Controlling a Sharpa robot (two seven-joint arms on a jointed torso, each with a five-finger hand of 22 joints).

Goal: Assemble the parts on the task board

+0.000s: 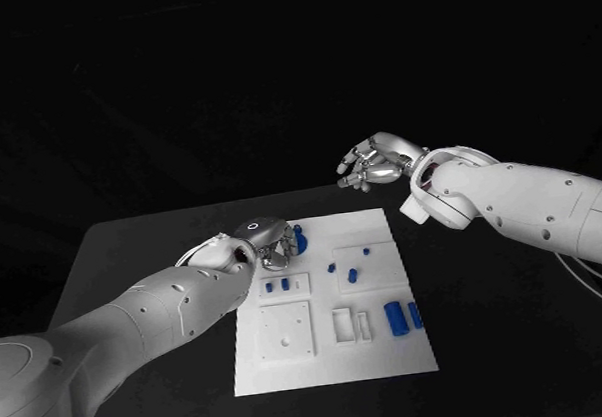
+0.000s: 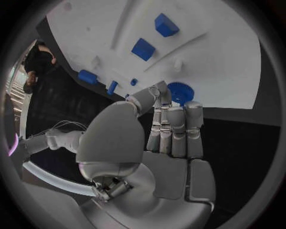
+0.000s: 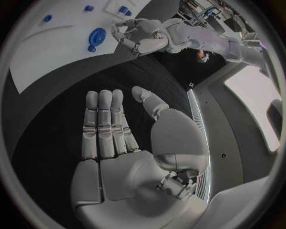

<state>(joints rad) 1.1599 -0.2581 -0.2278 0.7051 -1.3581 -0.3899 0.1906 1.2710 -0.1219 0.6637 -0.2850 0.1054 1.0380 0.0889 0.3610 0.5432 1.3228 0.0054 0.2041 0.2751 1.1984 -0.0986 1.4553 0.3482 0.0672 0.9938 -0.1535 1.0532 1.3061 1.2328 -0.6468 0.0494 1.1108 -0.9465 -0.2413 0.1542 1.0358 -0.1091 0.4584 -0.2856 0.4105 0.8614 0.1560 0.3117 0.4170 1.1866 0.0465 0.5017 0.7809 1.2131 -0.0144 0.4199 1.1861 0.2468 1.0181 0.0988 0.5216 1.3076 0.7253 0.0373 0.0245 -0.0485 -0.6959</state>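
Just past the left hand (image 2: 156,143) fingers (image 2: 177,125), held curled and empty, lies a blue gear (image 2: 180,92) on the task board (image 2: 226,57); right hand (image 3: 128,152) spread, holding nothing.

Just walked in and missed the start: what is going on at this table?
The robot is assembling small blue parts on the white task board. Its left hand is down at the board's far left corner, fingers next to a blue gear; it grips nothing. The right hand hovers open beyond the board, holding nothing. More blue parts lie on the board.
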